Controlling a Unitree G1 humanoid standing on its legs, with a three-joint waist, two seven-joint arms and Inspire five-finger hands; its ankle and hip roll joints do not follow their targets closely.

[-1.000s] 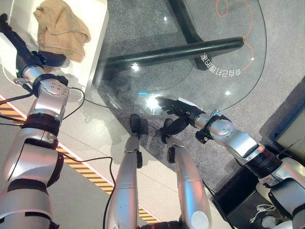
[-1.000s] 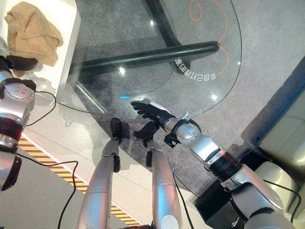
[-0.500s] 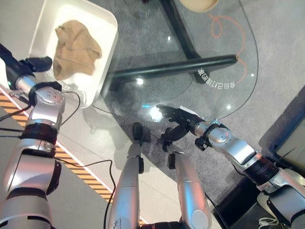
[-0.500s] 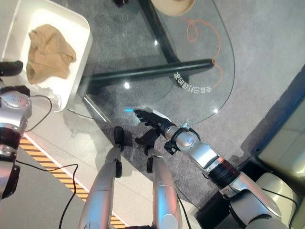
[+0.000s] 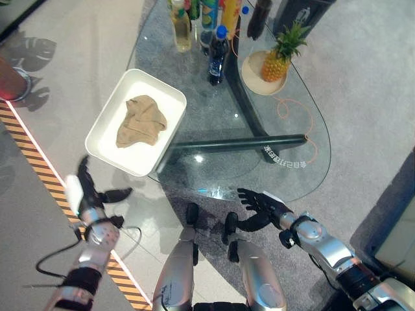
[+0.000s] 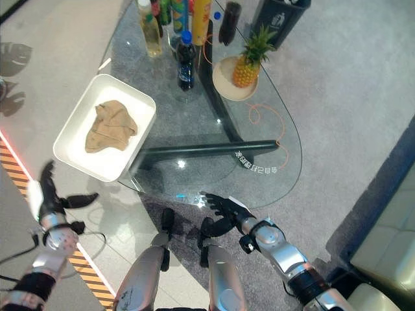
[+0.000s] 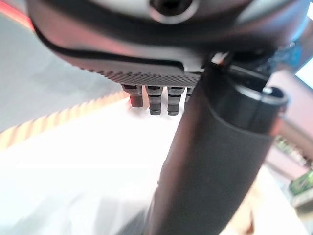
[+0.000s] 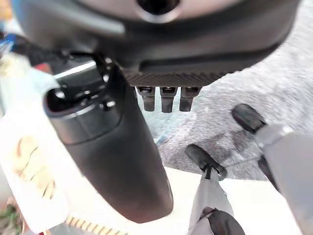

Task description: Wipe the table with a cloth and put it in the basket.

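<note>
A crumpled tan cloth [image 5: 141,122] lies loose inside the white rectangular basket [image 5: 107,151], which sits at the left end of the rounded triangular glass table [image 5: 259,110]. Nothing touches the cloth. My left hand [image 5: 86,195] hangs over the floor just off the basket's near corner, fingers spread, holding nothing. In the left wrist view its thumb [image 7: 210,161] and fingers [image 7: 151,100] stand straight. My right hand [image 5: 260,203] hovers open at the table's near edge, palm down. In the right wrist view its thumb [image 8: 107,147] is straight too.
Several bottles [image 5: 217,48] stand at the table's far end beside a pineapple [image 5: 280,59] on a plate. An orange line is printed on the glass. A dark bin [image 5: 301,13] stands beyond. Yellow-black tape [image 5: 35,159] runs along the floor on the left.
The camera has pulled back, so more of the table shows. My left hand has come away from the basket's side and now sits higher over the floor. The cloth stays in the basket.
</note>
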